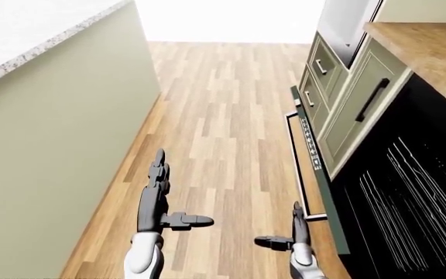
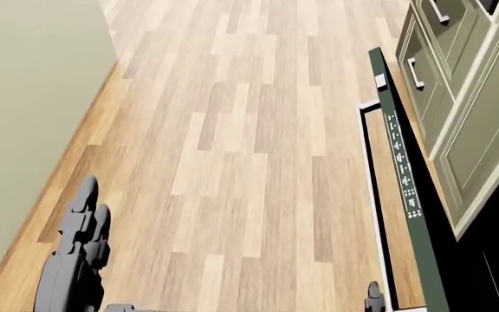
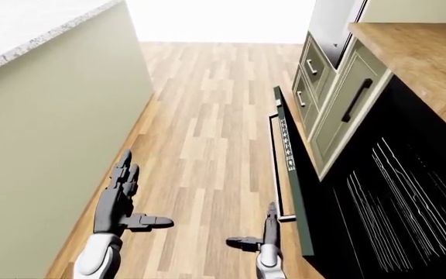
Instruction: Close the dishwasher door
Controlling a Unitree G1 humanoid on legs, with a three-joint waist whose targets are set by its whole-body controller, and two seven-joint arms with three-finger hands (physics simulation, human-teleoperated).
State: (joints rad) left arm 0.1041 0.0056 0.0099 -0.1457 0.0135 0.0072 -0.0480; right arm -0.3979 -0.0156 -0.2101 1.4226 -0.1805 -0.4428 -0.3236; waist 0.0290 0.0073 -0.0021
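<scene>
The dishwasher door (image 1: 316, 168) hangs open on the right of the left-eye view, its green top edge with a control strip facing up and a pale bar handle (image 1: 294, 163) on its outer face. The dark rack interior (image 1: 409, 192) shows to its right. My right hand (image 1: 294, 229) is open, fingers straight, just left of the handle's lower end, not touching the door. My left hand (image 1: 158, 189) is open and flat over the wooden floor, well left of the door. Both hands are empty.
A tall green island wall (image 1: 52, 145) with a speckled stone top (image 1: 29, 35) stands on the left. Green cabinets (image 1: 354, 99) with dark handles and a wooden countertop (image 1: 432, 52) run along the right. A wood floor aisle (image 1: 223, 116) lies between.
</scene>
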